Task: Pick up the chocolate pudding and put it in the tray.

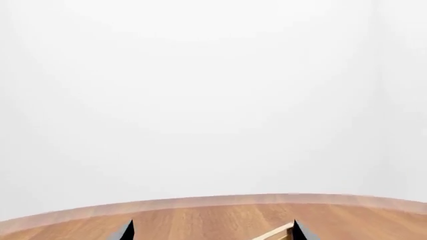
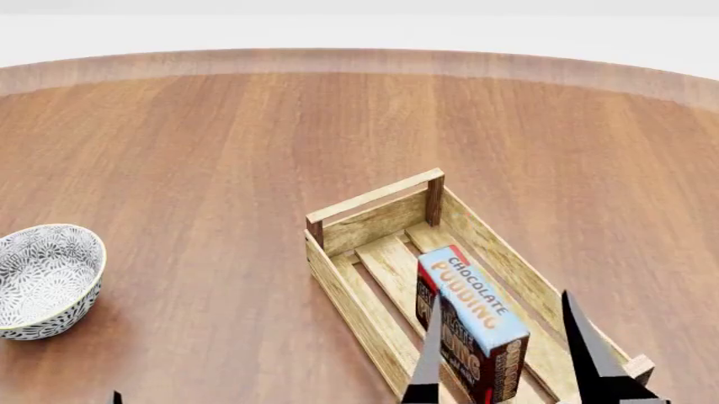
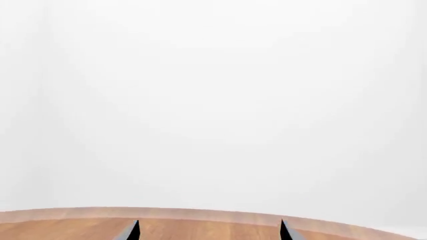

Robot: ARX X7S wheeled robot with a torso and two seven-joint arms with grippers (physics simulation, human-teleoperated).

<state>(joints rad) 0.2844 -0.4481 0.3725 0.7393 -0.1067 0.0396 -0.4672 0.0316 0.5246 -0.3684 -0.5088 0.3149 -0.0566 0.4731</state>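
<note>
The chocolate pudding (image 2: 470,295) is a small carton with a light-blue top and dark brown sides. It stands on edge inside the tray (image 2: 376,199), a light wooden slat crate, towards its near end. My right gripper (image 2: 501,305) is open, above the carton, with its dark fingertips not around it. The right wrist view shows the right gripper (image 3: 209,223) open with only table between the tips. My left gripper (image 1: 213,223) is open and empty; a corner of the tray (image 1: 277,232) shows by one tip. In the head view only a left fingertip (image 2: 116,396) shows.
A round grey-patterned bowl (image 2: 45,278) stands at the left of the round wooden table (image 2: 225,151). The table's curved far edge (image 2: 359,59) meets a white background.
</note>
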